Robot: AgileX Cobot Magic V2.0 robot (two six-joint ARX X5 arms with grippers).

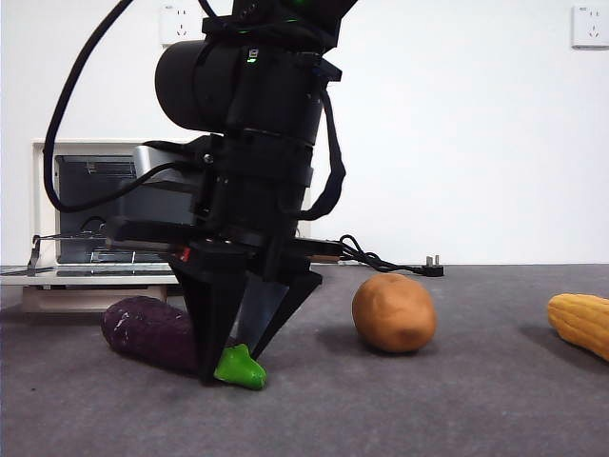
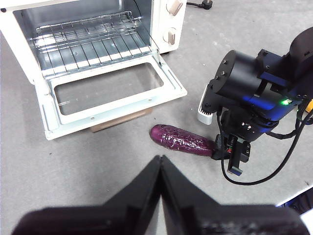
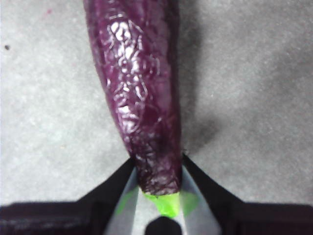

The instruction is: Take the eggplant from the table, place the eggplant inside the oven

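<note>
Gripping is where things stand: the right gripper is down at the table with its two black jaws closed against either side of the eggplant, close to the green stem cap. The right wrist view shows both jaws touching the purple skin just ahead of the cap, no gap on either side. The eggplant lies on its side on the grey surface; no lift is visible, the body and cap both look to be resting on the table.

The oven sits just beyond the eggplant with its door folded fully down and the wire rack bare. So the opening is ready and nothing needs doing there.

The left gripper hangs above the table with its jaws pressed together on nothing, pointing toward the scene. It appears to be waiting.

Also on the table: a potato well to one side of the working arm, and a corn cob at the far edge of the front view. Neither is touched.

Progress, as judged: approach and grasp done. Left to do: lift, carry across the lowered door, set on the rack, let go. The hold sits far toward one end, so the long body may droop or swing on lifting.
</note>
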